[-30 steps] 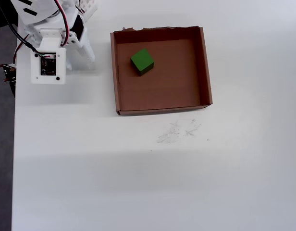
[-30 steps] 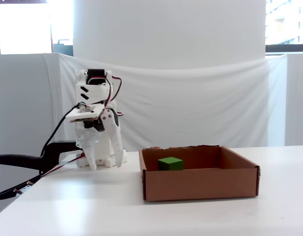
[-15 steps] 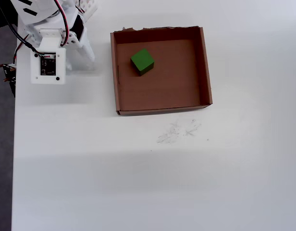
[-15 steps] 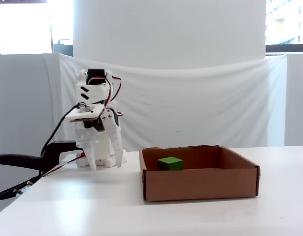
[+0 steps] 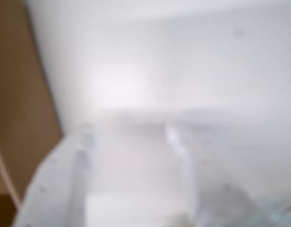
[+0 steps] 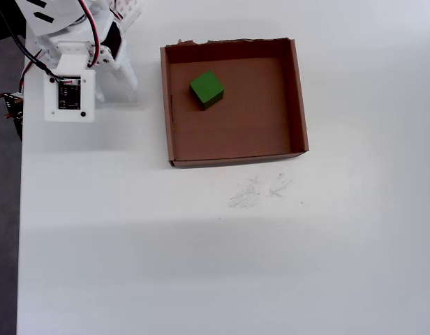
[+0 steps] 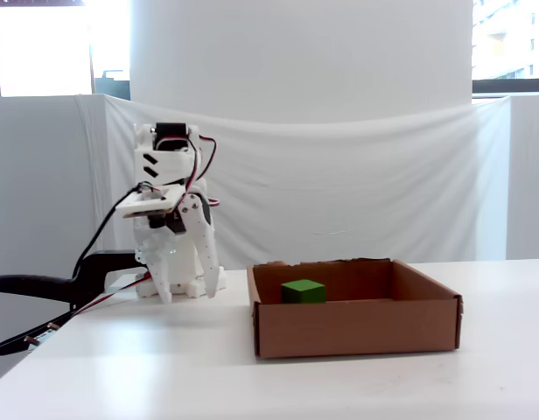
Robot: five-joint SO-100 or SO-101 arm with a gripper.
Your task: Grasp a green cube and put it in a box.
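arm (image 6: 68,63) sits folded at the far left of the overhead view, just left of the box and clear of its wall. in the fixed view the fingers (image 7: 187,289) hang tips-down just above the desk (image 7: 164,367), spread apart with nothing between them. the wrist view is badly out of focus: two pale finger (image 5: 60,189) shapes with bare desk in the gap, and a brown strip at the left edge that is probably the box wall.

box (image 6: 299,98) lies right of the arm, open side up, with a ragged top edge in the overhead view. green cube (image 6: 206,89) rests flat on the box floor, in the upper left part as the overhead view shows it, near but not touching the left wall, turned slightly off square. in the fixed view the cube (image 7: 303,291) shows above the near wall of the box (image 7: 357,328).

judgement: the goal state looks met. cube is inside the box, fingers are empty and away from it. nothing appears left except perhaps parking the arm.

surroundings, left to right: a black clamp (image 7: 51,289) and red and black wires (image 7: 112,232) at the desk's left edge; faint pencil-like scribbles (image 6: 257,192) on the desk just below the box. rest of the desk is bare. nothing blocks the box or the arm.
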